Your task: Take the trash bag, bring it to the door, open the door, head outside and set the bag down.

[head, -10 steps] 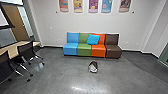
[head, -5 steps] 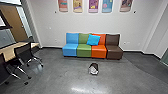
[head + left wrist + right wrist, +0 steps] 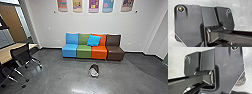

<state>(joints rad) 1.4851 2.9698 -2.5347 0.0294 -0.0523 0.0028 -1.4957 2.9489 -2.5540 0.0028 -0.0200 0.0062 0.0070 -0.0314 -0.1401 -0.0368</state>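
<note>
See the dark-and-pale trash bag [image 3: 94, 71] on the floor [image 3: 57, 75], out from the edge along the wall [image 3: 145, 27], before the orange seat [image 3: 99, 53]; cannot tell either pincer's spread or load.

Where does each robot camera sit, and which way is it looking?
Head: high up, looking forward and down at the trash bag on the floor, colourful seats behind.
Left wrist: on the left arm, looking down at the robot's own dark plate and jointed bar.
Right wrist: on the right arm, looking down at them too.
Both wrist views share the plate and bar, with floor around.
</note>
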